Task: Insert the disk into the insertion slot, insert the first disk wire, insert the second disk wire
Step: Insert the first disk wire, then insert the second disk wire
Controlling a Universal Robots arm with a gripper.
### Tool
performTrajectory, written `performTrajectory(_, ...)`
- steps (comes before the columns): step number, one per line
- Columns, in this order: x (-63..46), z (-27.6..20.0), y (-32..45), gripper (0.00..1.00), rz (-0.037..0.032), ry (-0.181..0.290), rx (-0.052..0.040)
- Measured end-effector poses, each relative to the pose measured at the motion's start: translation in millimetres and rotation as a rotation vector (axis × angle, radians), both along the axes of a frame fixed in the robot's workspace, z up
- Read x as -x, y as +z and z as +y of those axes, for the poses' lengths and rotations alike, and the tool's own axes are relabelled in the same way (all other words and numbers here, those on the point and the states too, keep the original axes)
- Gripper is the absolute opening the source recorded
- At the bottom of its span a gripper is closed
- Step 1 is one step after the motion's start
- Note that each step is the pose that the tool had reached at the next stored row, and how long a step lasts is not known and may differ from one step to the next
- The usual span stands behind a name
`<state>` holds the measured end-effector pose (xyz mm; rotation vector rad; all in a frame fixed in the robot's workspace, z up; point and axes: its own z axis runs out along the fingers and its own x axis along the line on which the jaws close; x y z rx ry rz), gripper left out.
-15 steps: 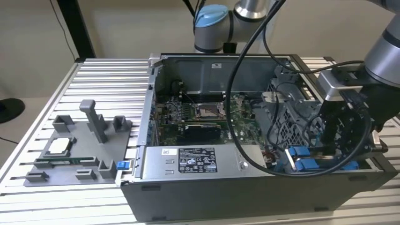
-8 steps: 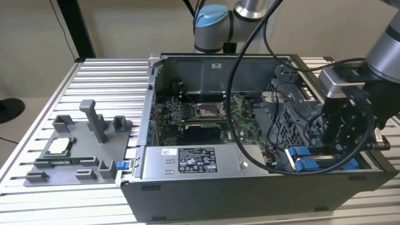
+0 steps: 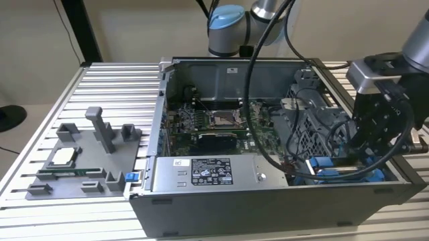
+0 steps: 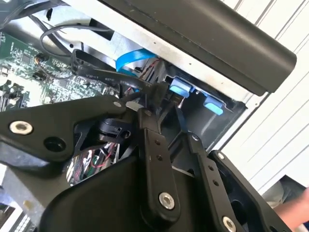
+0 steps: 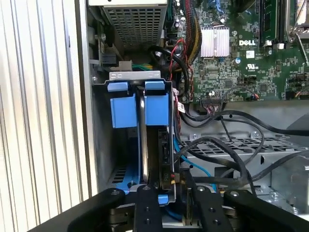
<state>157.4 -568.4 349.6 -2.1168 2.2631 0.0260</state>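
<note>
Black gripper [image 5: 174, 193] sits at the near end of the slot [image 5: 135, 76]; whether it grips anything can't be told. Just ahead of it, a black plug [image 5: 167, 171] is at the near end of the disk [image 5: 160, 140]. The disk stands on edge in the slot, long axis running straight away from the gripper, blue frame at the far end. Farther on is the board [image 5: 231, 63], with white lettering. Second wrist view adds a blue cable [image 4: 135, 55] past the gripper [image 4: 166, 121], and a black lead with tiny unreadable print. Exterior view adds the case [image 3: 268, 211] around the gripper [image 3: 365, 150], a PSU [image 3: 168, 175] beside it with a black-and-white label, and a grey fixture [image 3: 80, 160] well off.
</note>
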Motion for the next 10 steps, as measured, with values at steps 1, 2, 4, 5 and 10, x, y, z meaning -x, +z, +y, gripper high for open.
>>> performTrajectory(1,0.0,0.0,4.6,1.0,0.0,0.0,0.0001)
performTrajectory(2,0.0,0.0,9.1,1.0,0.0,0.0,-0.0001)
performTrajectory(4,0.0,0.0,18.2,1.0,0.0,0.0,-0.0001)
performTrajectory(5,0.0,0.0,22.8,1.0,0.0,0.0,-0.0002)
performTrajectory(10,-0.1,0.0,45.6,1.0,0.0,0.0,-0.0001)
